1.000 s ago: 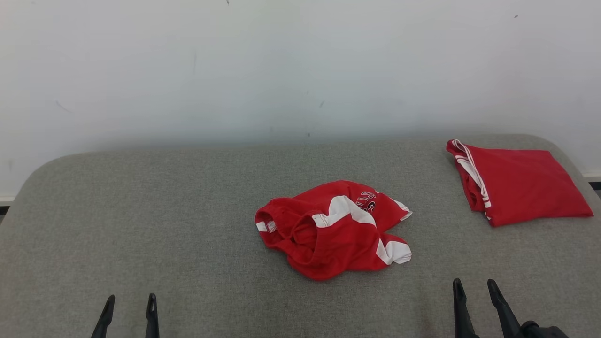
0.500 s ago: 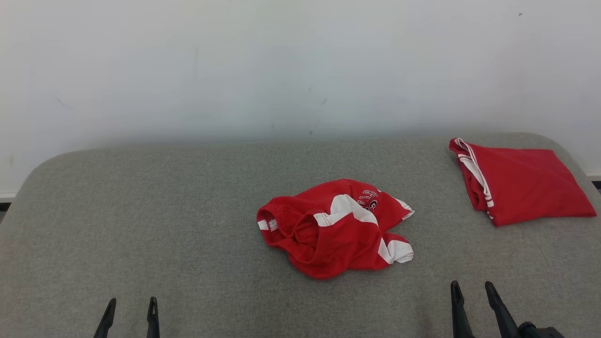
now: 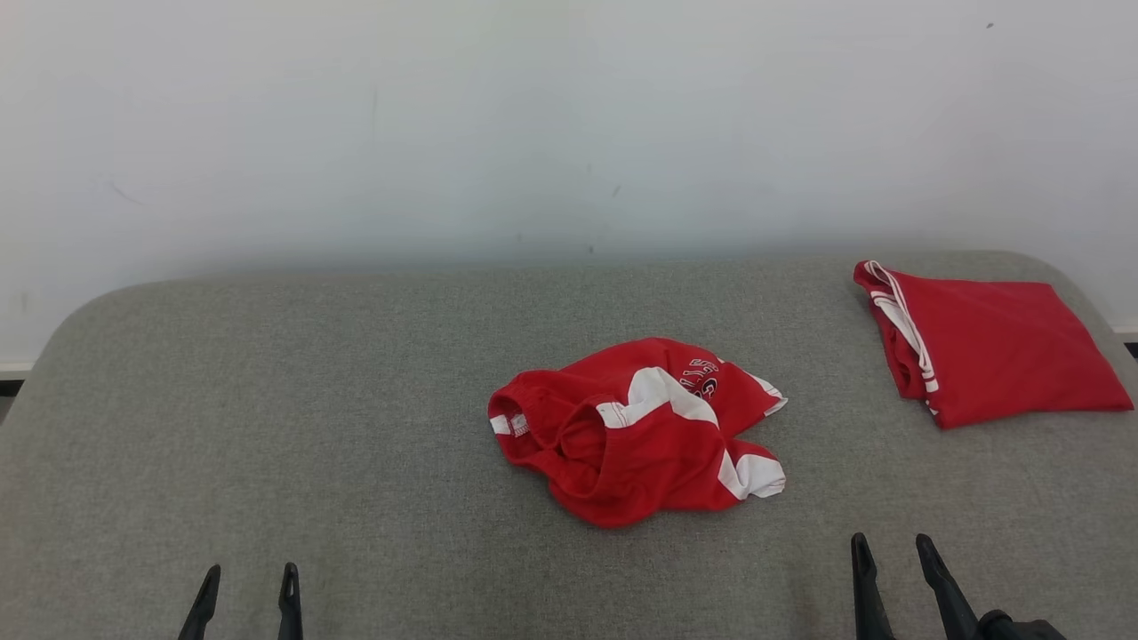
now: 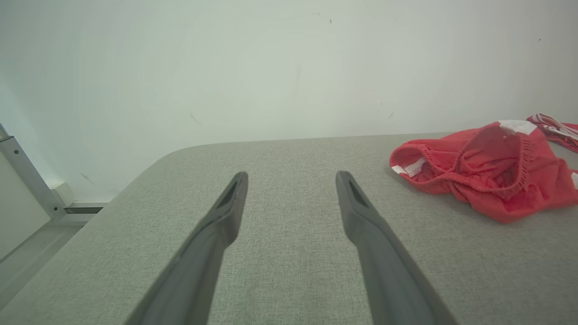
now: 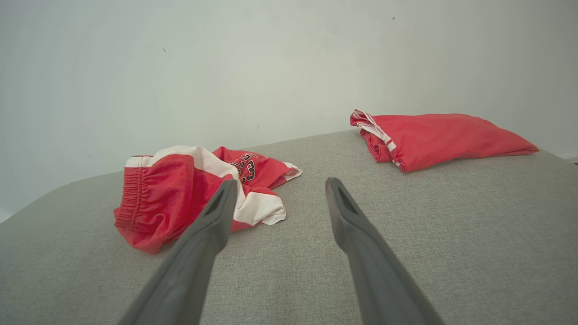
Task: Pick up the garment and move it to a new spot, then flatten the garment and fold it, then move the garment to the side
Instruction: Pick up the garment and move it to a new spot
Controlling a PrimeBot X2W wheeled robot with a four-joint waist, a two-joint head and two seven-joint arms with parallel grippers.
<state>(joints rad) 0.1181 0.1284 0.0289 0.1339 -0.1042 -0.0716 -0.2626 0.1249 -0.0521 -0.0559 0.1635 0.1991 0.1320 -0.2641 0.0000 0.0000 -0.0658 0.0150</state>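
Garment (image 3: 636,431) lies crumpled, centred on the grey pad (image 3: 267,400) in my head view, long axis left-right, waistband left. I count two red pieces; the folded piece (image 3: 987,351) sits far right. My left gripper (image 3: 249,569) and right gripper (image 3: 890,539) stand spread, empty. Left wrist view cuts off its far end; in the right wrist view my own gripper hides part

A folded red cloth (image 3: 996,351) with white striped trim lies at two o'clock on the grey fabric surface (image 3: 267,400), near its far right corner, with the trimmed edge facing nine o'clock. A white wall (image 3: 533,124), lightly scuffed, stands behind at twelve o'clock. In the left wrist view a pale metal rail (image 4: 27,176) slants at nine o'clock above pale floor (image 4: 27,253).
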